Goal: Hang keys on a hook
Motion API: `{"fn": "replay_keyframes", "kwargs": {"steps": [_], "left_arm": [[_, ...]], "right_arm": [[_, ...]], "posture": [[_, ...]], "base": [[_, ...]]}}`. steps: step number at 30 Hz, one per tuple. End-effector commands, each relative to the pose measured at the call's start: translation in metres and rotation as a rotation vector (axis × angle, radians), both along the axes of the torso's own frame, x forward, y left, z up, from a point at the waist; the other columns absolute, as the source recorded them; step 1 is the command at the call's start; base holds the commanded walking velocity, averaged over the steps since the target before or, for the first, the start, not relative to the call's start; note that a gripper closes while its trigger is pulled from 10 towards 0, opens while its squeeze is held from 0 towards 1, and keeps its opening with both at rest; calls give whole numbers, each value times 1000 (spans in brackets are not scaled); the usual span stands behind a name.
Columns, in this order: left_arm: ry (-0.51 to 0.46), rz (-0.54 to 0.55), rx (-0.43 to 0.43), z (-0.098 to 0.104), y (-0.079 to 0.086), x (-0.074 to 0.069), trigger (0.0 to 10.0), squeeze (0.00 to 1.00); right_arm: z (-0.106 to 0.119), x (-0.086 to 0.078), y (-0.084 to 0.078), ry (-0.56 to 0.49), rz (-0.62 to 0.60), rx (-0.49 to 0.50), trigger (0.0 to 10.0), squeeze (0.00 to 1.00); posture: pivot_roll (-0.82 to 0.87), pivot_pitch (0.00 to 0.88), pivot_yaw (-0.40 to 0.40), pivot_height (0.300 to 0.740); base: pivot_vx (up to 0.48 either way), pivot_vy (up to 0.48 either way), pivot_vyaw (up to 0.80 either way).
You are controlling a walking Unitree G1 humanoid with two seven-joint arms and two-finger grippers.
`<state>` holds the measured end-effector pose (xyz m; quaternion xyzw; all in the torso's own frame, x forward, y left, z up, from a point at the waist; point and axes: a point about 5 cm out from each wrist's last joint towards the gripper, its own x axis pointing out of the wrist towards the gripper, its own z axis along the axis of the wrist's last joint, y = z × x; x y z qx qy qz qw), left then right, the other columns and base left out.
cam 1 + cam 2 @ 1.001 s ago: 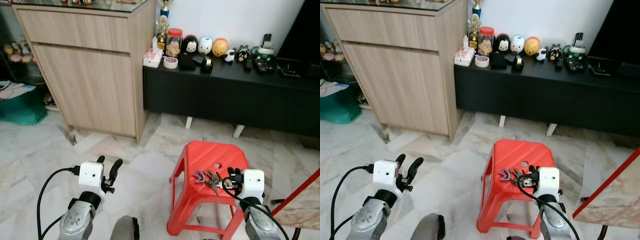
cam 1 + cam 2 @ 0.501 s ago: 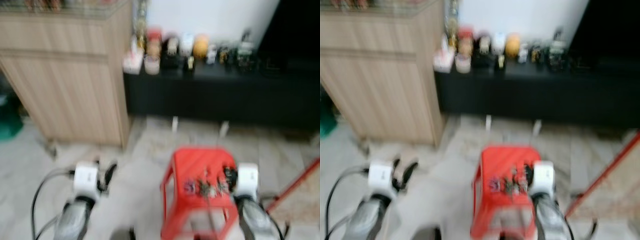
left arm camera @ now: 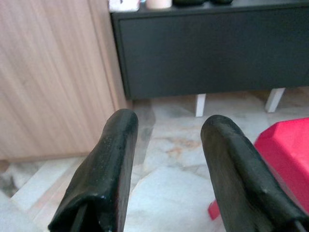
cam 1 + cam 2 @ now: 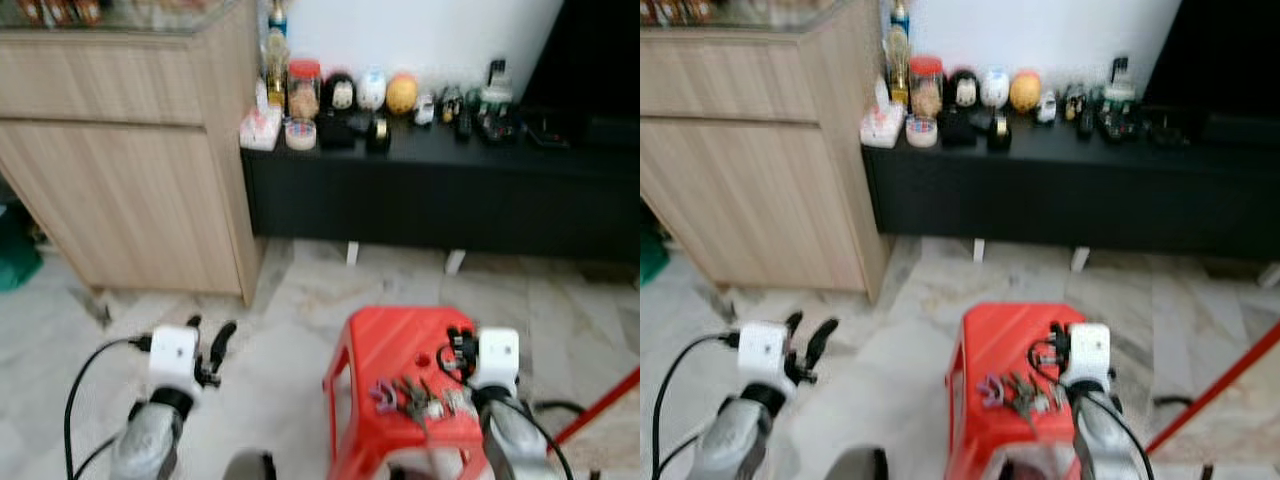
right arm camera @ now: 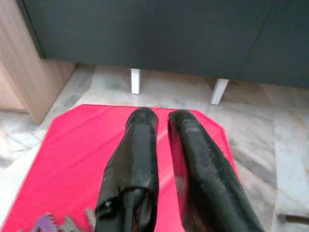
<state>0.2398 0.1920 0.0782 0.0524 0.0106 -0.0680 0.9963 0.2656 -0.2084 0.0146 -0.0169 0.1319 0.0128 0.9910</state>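
Observation:
A bunch of keys (image 4: 410, 398) with a purple tag lies on the seat of a red plastic stool (image 4: 385, 340); its edge also shows as keys (image 5: 48, 223) in the right wrist view. My right gripper (image 4: 458, 350) hovers over the stool's far right part, just beyond the keys and apart from them. Its fingers (image 5: 140, 145) are shut with nothing between them. My left gripper (image 4: 210, 335) is held out over the floor left of the stool, open and empty; its fingers (image 3: 116, 154) stand wide apart.
A light wooden cabinet (image 4: 130, 170) stands at the left. A low black console (image 4: 440, 185) along the wall carries several figurines and jars (image 4: 345, 95). A red bar (image 4: 600, 410) slants at the right. A black cable (image 4: 555, 407) lies on the marble floor (image 4: 290, 300).
The camera has moved, so the whole scene has shifted and blurred. The right gripper now sits a little farther past the keys. The keys lie as before, and the left gripper is still open.

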Motion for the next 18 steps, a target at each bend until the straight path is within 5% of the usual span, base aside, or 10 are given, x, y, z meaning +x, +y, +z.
{"fn": "replay_keyframes", "kwargs": {"steps": [1,5,6,9,12,18], "left_arm": [[17,6,3,-1,2,-2,10000,0],[22,2,5,1,3,-5,10000,0],[23,0,5,1,3,-6,10000,0],[31,-5,9,1,3,-7,10000,0],[28,-10,9,5,5,-8,10000,0],[14,-5,-10,15,6,-7,10000,0]], "right_arm": [[0,2,-3,15,22,1,10000,0],[3,16,5,62,194,21,10000,0],[4,17,8,67,224,29,10000,1000],[6,22,19,86,373,-21,10000,1000],[3,27,31,161,566,-188,10000,1000],[0,36,39,246,622,-329,10000,1000]], "posture": [[81,0,-43,621],[81,0,-20,621],[82,0,-18,621],[91,0,-13,621],[109,0,-12,621],[140,50,-11,621]], "base": [[0,0,0],[0,0,0],[0,0,0],[0,0,0],[0,0,0],[0,0,0]]}}
